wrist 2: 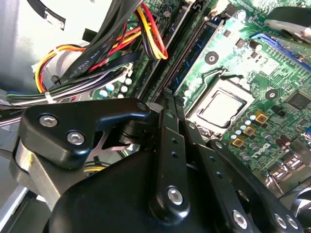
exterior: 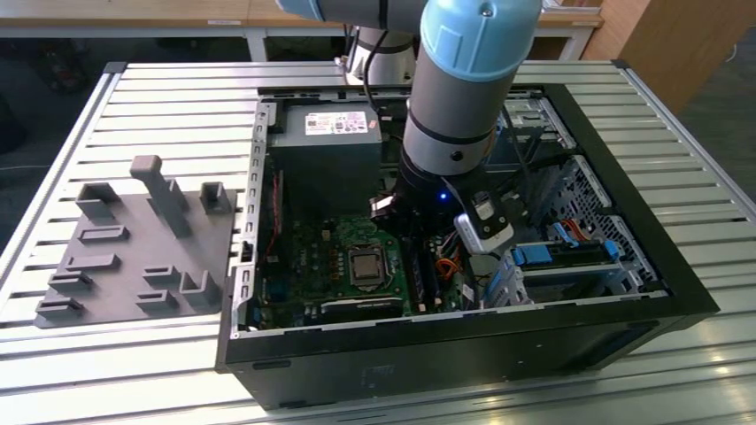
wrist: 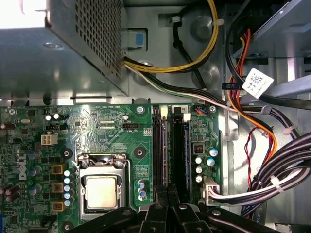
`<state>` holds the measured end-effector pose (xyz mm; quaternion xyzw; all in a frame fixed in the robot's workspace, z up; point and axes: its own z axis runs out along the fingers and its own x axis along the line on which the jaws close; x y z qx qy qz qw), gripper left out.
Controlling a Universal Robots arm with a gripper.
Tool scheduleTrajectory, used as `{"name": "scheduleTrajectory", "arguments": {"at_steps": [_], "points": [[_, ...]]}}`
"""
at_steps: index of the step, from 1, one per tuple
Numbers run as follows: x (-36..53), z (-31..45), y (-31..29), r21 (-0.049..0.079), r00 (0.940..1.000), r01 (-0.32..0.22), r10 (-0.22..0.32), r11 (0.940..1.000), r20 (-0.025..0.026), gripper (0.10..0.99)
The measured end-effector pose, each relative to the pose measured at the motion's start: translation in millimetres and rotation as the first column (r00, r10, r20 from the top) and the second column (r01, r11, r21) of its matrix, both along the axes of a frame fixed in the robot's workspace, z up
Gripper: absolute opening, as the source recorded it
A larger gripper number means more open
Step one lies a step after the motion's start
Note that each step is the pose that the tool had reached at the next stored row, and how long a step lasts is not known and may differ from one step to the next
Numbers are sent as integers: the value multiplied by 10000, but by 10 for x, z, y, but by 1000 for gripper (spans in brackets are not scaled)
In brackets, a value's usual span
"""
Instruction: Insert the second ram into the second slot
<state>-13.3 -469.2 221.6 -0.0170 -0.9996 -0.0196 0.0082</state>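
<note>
Two black fingers of the gripper point(wrist 2: 174, 104) stand pressed almost together in both wrist views, with only a thin seam between them, so you can read the pincer as closed; whether the edge of a stick sits in that seam I cannot tell. In the second wrist view the fingertips meet at the near end of the dark memory slots, and a thin blue strip, the second ram point(wrist 2: 211, 29), runs along those slots from just beyond the tips toward the upper right of the frame, lying flat in line with them. In the first wrist view the gripper point(wrist: 168, 191) comes up from the bottom centre, its tips over the lower end of the memory slots point(wrist: 177, 145), which run upright through the middle of the green board. You will find the processor socket point(wrist: 101, 191) at the lower left of that frame, just beside the slots, and the perforated power supply point(wrist: 63, 53) filling the upper left. A bundle of yellow, red and black cables point(wrist 2: 112, 43) crosses the upper left of the second wrist view. In the exterior view the arm point(exterior: 455, 97) reaches straight down from the top centre into the open computer case point(exterior: 661, 266), which lies on a slatted table point(exterior: 177, 97). Bright-blue drive brackets point(exterior: 555, 255) sit at the right of the case, and a grey fixture point(exterior: 130, 257) lies on the table at the left, well apart from the arm.
</note>
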Motion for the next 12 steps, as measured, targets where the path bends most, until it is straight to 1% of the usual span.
{"name": "scheduleTrajectory", "arguments": {"at_steps": [5,12], "points": [[-8,-31,0,2,10000,-59,59,10000,-1,114],[-8,-37,0,0,10000,-59,59,10000,-4,114]]}}
